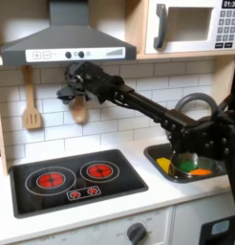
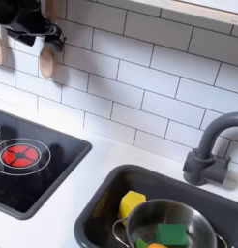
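Observation:
My gripper (image 1: 68,93) is raised high against the tiled back wall, above the middle of the stove's back edge. In the second exterior view the gripper (image 2: 40,31) is a dark shape at the top left corner. A wooden spoon (image 1: 79,110) hangs on the wall right beside and just below it, with its bowl (image 2: 46,64) under the fingers. The fingers are close to or touching the spoon's handle, and I cannot make out whether they are closed on it. A wooden spatula (image 1: 32,107) hangs further to the first exterior view's left.
A range hood (image 1: 62,43) is just above the gripper and a microwave (image 1: 191,24) sits upper right. The sink (image 2: 102,208) holds a metal pot (image 2: 155,215) with a green piece (image 2: 171,233); a yellow piece (image 2: 132,203) lies beside it. A grey faucet (image 2: 213,145) stands behind.

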`<state>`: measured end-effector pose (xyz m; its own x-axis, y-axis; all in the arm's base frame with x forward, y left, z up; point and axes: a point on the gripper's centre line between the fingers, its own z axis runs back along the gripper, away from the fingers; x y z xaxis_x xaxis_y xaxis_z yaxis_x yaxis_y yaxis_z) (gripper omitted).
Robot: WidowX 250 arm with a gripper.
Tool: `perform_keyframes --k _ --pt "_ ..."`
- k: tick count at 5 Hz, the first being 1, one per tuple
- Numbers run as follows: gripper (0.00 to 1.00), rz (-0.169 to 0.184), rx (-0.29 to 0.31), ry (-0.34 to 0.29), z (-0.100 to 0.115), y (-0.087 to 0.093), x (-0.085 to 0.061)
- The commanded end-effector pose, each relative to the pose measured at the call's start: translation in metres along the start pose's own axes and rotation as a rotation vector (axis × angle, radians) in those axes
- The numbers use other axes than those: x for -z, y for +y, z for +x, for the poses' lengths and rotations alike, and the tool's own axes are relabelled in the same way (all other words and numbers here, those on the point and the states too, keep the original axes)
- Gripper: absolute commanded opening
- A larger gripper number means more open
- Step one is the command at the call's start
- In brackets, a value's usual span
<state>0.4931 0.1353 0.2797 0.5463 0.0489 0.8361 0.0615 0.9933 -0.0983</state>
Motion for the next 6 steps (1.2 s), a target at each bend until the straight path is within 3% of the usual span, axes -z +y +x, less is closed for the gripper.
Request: perform_keyframes --k 1,4,6 --pt "0.00 0.001 -0.014 -0.011 -0.004 0.001 0.001" --pt "0.00 -0.041 -0.001 -0.062 -0.005 -0.011 -0.011" --pt "0.00 -0.041 0.007 -0.074 -0.006 -0.010 -0.016"
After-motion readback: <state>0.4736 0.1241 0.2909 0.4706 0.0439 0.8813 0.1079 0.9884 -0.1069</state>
